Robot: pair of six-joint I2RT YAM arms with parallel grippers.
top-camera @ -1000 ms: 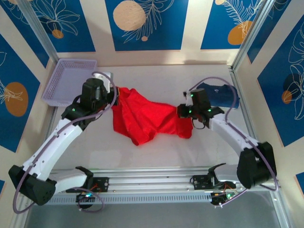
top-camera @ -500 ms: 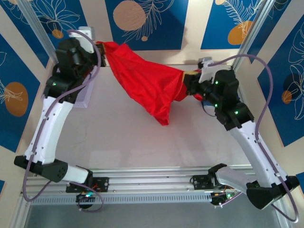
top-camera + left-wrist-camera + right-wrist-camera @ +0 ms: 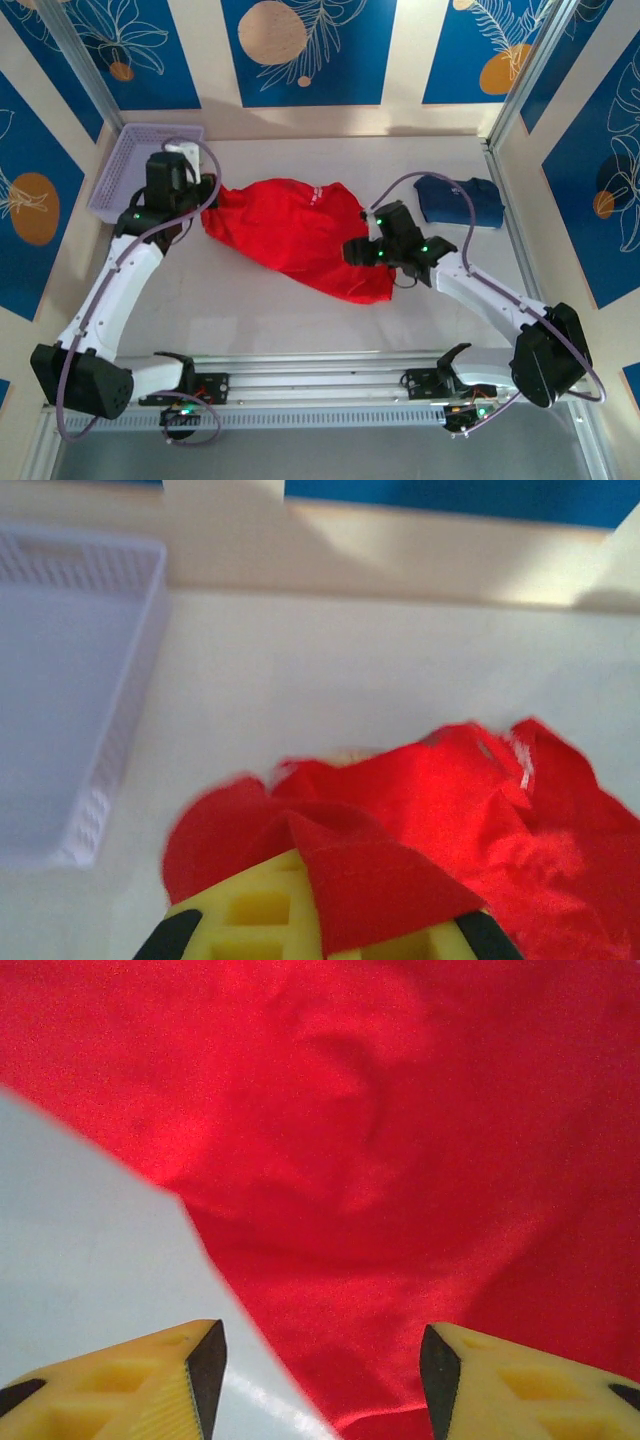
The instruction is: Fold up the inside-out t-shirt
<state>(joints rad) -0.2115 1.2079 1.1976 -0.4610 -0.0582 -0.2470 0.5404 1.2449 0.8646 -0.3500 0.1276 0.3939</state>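
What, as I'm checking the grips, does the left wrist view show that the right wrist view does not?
Left wrist: the lavender basket, and the left gripper shut on a fold of the red t-shirt. Right wrist: the right gripper open above the t-shirt's edge, with nothing between its jaws. Both: the t-shirt lying on the pale table.

Our left arm (image 3: 110, 290) and right arm (image 3: 480, 292) are white-shelled with black joints, small green lights and a lilac-grey cable behind each claw. Left claw (image 3: 330, 925) and right claw (image 3: 320, 1360) carry yellow, pocketed, black-tipped fingers (image 3: 150, 1380).
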